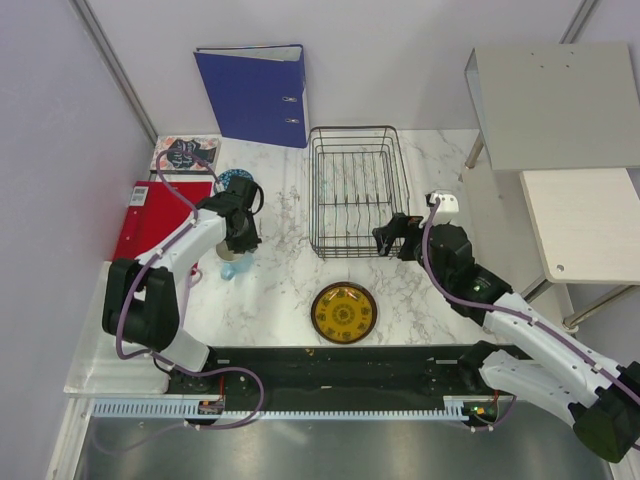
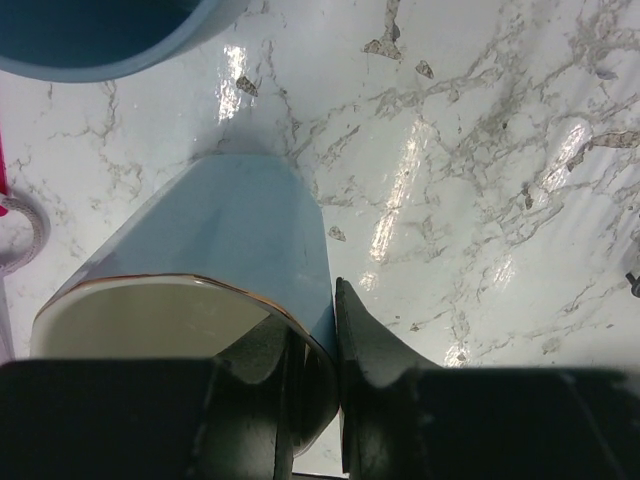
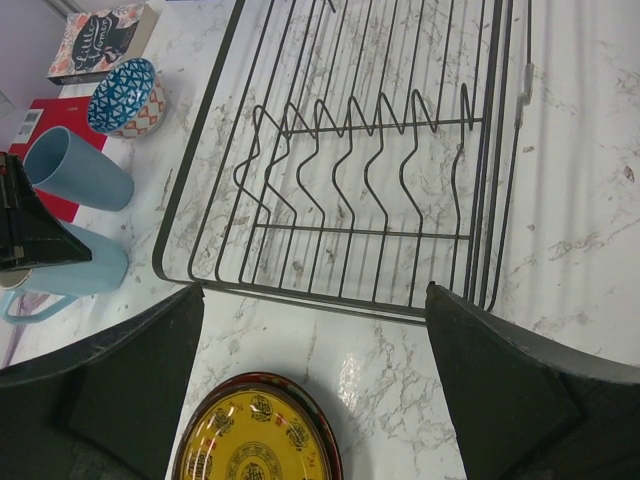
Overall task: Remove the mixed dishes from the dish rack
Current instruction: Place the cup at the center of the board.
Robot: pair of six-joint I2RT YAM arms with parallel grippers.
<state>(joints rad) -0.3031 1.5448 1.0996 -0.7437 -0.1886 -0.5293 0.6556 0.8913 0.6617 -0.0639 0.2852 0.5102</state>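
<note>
Though outside the dish rack (image 1: 357, 190), blue cup (image 2: 230, 230) — rim in pinching left fingers (image 2: 390, 370); right fingers (image 3: 500, 400) spread.

Bright, even overhead lighting; shadows soft and short. In the left wrist view, the glossy white marble-patterned tabletop (image 2: 480, 150) bears elongated glare streaks, and the close pale blue plastic cup (image 2: 230, 230) is slightly soft. In the right wrist view, the black wire dish rack (image 3: 380, 232) is sharp; the right gripper's dark fingers (image 3: 500, 400) are blurred.
</note>
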